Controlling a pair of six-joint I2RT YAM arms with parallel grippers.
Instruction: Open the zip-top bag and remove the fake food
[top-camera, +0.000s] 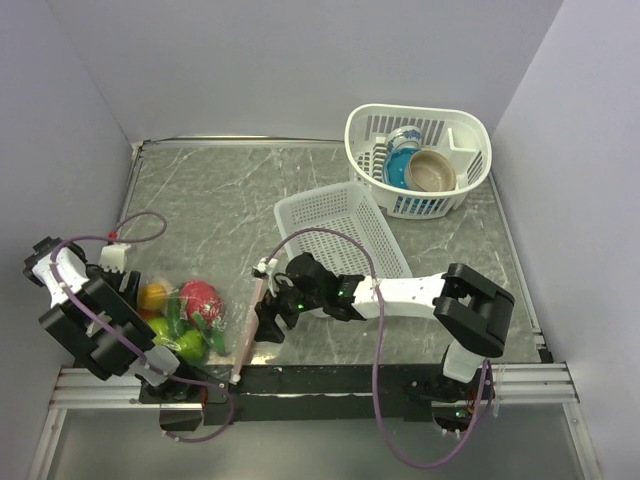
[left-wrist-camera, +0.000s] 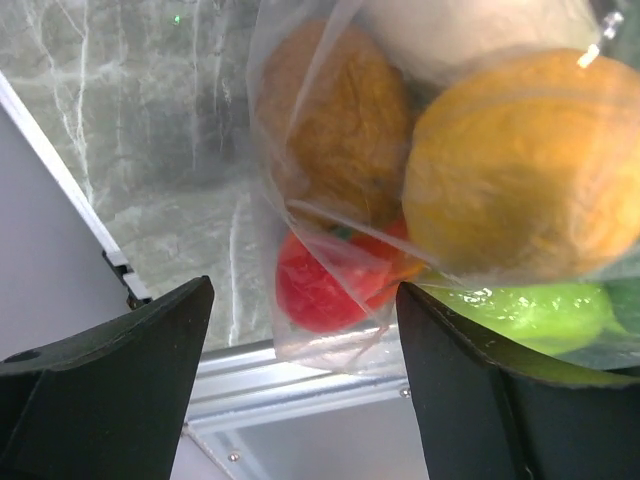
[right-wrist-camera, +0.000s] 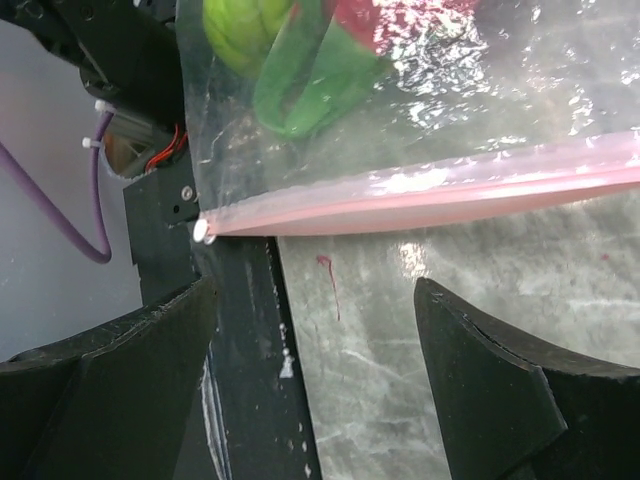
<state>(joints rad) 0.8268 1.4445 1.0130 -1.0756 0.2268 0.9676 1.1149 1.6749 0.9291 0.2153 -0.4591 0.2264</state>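
- Left arm: folded up at 8 o'clock in the top view, links stacked close together.
- Left gripper: jaws spread wide.
- Right arm: stretched low from 4 o'clock, forearm pointing toward 9 o'clock.
- Right gripper: jaws parted wide.

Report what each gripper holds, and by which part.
Nothing is held. The left gripper and right gripper are both open; the bag and its zip strip lie just ahead, ungripped.
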